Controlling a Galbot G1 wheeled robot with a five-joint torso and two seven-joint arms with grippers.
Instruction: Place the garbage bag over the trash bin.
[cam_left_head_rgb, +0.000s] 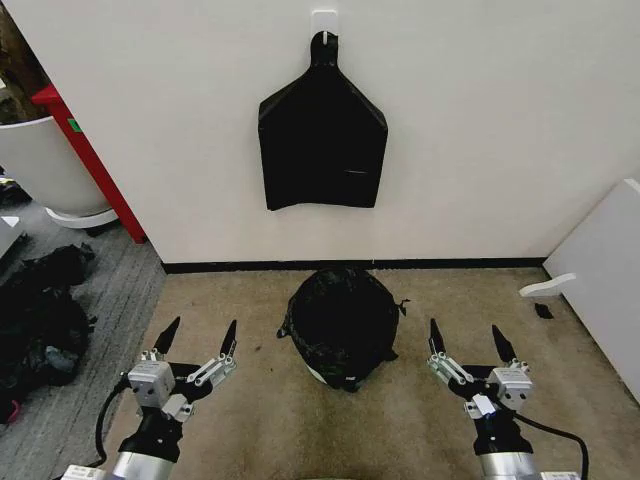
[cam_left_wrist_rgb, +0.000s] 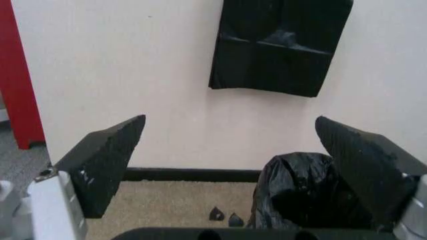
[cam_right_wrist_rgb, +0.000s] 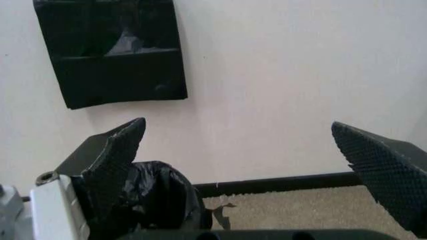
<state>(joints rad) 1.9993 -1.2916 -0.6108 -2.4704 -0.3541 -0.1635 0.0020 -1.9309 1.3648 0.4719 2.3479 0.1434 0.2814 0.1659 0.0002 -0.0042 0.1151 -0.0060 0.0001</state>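
Centre frame in the head view, on beige carpet just before the black baseboard: glossy, crinkly black thin-plastic garbage bag, draped over the small round trash bin, only a pale sliver of the bin peeking out at the bag's lower edge. Lower left: left gripper, fingers spread wide and holding nothing, apart from the bag, which is to its right. Lower right: right gripper, likewise released and empty, apart from the bag, which is to its left. Upper centre, hung flat on the white wall from a small white hook: black bag bunch pinched to a narrow neck. Upper left: large white round tub beside a red upright panel. Left edge, on grey floor: dark lumpy heap. Right edge: slanted white board.

Seen from the left wrist, bagged bin between the open fingers' tips, towards the right-hand one; from the right wrist, bag behind the left-hand finger.
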